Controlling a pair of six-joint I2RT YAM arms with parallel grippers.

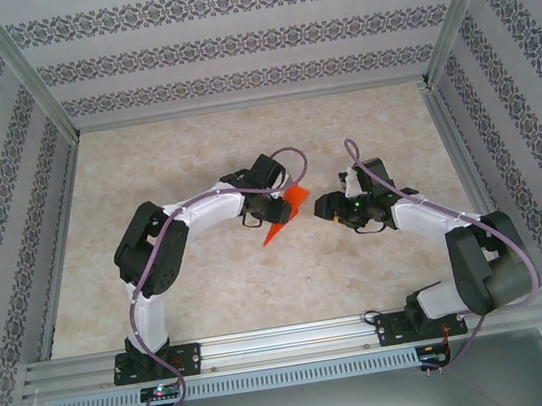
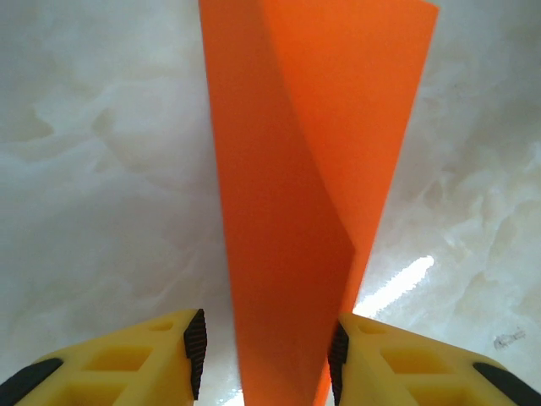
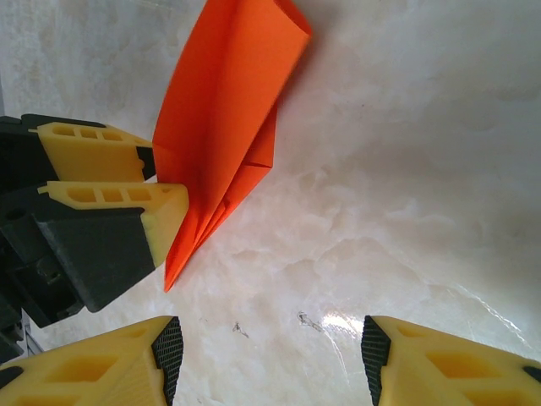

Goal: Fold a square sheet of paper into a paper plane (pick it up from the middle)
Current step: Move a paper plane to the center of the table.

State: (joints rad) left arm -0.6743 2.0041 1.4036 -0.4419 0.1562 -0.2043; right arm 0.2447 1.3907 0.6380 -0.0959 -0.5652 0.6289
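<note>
Paper plane (image 3: 224, 110), thin smooth orange-red paper folded into a slim pointed wedge with layered creases, stands tilted over the middle of the desk (image 3: 406, 211), a pale, glossy marbled surface. The left hand (image 2: 266, 359) is closing on its lower part with yellow, black-padded fingers. The right hand (image 3: 270, 355) is near, fingers spread wide over bare desk.

The left gripper (image 2: 267, 351) is being filled by the folded orange-red paper plane (image 2: 287, 169); the pale marbled tabletop (image 2: 101, 169) around it is being left open.
</note>
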